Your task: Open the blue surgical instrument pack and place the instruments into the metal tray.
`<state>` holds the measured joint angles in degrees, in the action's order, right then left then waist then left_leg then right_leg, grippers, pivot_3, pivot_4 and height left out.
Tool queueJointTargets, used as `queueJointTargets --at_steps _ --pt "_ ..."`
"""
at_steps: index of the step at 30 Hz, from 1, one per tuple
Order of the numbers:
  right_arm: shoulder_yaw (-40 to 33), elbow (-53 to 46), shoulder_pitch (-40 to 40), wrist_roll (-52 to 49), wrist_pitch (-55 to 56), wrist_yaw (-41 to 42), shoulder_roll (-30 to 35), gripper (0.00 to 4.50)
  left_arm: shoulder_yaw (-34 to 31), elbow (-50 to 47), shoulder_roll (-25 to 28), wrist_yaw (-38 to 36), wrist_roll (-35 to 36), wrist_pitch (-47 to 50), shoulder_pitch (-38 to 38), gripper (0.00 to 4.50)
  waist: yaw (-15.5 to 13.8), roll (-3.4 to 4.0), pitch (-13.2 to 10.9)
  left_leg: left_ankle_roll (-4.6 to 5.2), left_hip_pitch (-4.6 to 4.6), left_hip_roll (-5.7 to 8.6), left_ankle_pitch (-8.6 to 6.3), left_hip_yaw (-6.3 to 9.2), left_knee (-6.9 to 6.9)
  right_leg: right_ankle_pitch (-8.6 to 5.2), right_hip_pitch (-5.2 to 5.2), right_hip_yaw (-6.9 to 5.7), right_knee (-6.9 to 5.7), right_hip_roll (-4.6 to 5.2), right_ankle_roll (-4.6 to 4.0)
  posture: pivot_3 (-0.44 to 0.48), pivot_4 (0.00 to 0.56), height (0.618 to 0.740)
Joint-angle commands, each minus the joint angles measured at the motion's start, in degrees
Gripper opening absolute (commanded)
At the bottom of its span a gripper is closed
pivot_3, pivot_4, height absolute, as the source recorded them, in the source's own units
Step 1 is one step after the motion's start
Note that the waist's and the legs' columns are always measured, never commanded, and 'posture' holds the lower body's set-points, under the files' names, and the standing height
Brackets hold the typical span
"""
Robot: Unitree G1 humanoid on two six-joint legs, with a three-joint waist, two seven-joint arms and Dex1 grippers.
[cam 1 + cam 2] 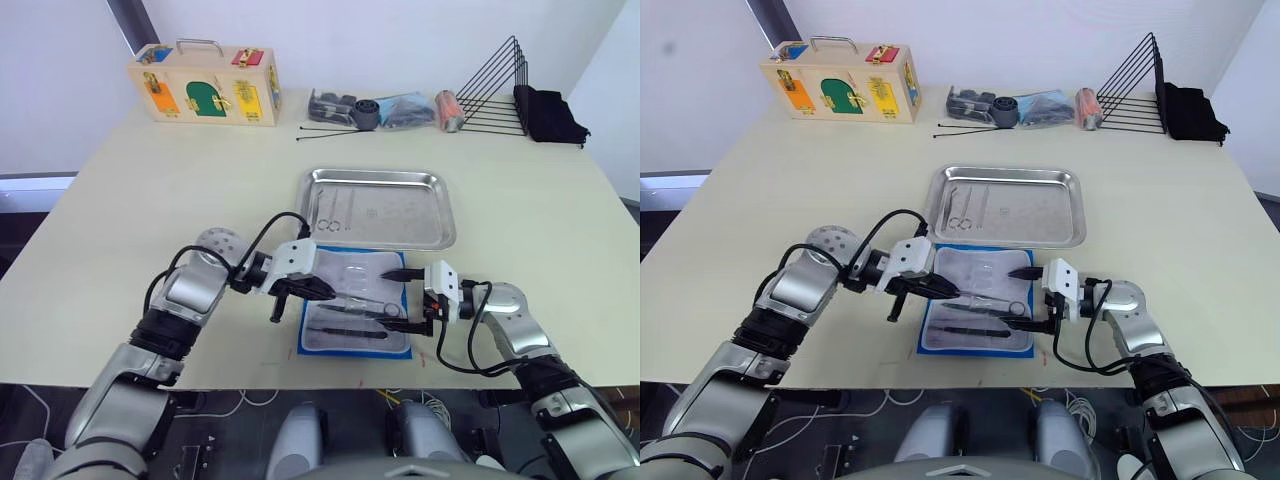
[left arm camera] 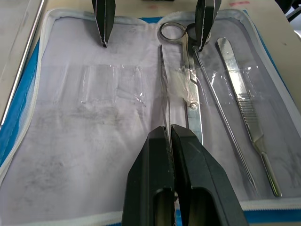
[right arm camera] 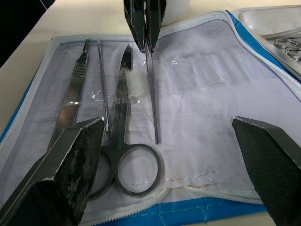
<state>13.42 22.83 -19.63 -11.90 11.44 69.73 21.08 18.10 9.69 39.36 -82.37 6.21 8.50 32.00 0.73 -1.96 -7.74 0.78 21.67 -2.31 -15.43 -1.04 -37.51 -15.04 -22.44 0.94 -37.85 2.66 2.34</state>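
**Over the open pack, tweezers pinched**

Near the table's front edge the blue surgical instrument pack [image 1: 355, 312] lies open. My left fingers [image 2: 170, 141] clamp thin tweezers [image 2: 162, 84] for lifting; my right fingers [image 3: 96, 136] hang spread, one at the scissors' finger ring. Beyond, the metal tray [image 1: 378, 207] already holds some instruments.

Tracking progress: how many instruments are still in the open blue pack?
4, side by side in the blue surgical instrument pack: thin tweezers, pinched by the left gripper, then scissors, a slim probe and a flat-handled tool.
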Motion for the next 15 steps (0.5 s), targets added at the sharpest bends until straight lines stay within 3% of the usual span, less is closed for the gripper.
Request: queueJointTargets --at_steps 1,15 --pt "2.45 3.99 3.08 2.71 -2.19 0.23 0.27 4.50 -1.28 -2.15 1.28 -0.80 0.96 -0.03 0.67 0.04 0.00 0.00 0.00 0.00 0.00 0.00 0.00 0.00 0.00 0.00 0.00 0.00 0.00 0.00 0.00 0.000 0.150 0.740" --pt "2.53 4.00 3.21 2.69 -2.22 0.22 0.12 4.50 -3.19 -3.77 7.55 -3.66 2.56 0.23 0.27 0.04 0.01 -0.01 -0.01 0.00 0.00 -0.01 0.00 0.00 0.00 0.00 -0.01 0.00 0.00 0.00 -0.01 0.000 0.150 0.740"
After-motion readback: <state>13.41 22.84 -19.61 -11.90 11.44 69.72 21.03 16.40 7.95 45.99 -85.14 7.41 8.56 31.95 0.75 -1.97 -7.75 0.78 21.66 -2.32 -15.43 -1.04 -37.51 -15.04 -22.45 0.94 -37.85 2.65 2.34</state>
